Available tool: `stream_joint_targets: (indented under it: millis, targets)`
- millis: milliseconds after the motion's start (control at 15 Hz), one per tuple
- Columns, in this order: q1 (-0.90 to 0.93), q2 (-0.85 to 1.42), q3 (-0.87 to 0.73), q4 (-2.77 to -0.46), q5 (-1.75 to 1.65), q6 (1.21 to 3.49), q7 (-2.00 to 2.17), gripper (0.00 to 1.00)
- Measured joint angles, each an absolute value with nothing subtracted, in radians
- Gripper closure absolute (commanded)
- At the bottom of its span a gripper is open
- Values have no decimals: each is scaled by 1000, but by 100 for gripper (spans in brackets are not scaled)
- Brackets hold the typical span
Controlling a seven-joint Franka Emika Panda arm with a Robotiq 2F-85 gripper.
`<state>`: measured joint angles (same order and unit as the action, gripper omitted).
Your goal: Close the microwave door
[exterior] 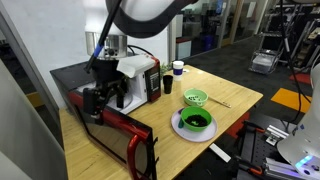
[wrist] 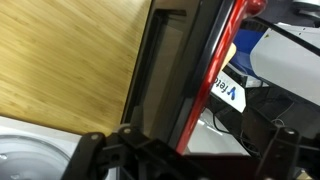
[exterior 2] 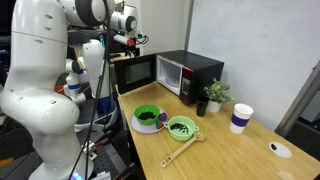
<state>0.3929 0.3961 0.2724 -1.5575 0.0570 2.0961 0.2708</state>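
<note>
Beside the open door, fingers spread and holding nothing

At the left centre of an exterior view the microwave (exterior: 140,78) is sitting on the wooden table (exterior: 240,97) with its door (exterior: 128,142) hanging wide open, its red rim pointing toward the lower middle of the frame. The gripper (exterior: 98,98) is hovering just beside the door's upper edge; whether it is touching, I cannot tell. Across the bottom of the wrist view the fingers (wrist: 88,152) are standing far apart and gripping nothing, with the door's dark glass and red rim filling the frame above them. The door is looking stiff and fairly light on its hinge, so it is probably calling for a flat push on the outer face near the free edge rather than a pinch. The glass is likely being slick, which is making the red frame the safer contact
</note>
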Motion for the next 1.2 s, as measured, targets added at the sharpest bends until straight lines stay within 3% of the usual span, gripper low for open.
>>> stream_joint_targets:
  millis: [1200]
  targets:
    - [493,530,112,-1406,-205,1989,665,0]
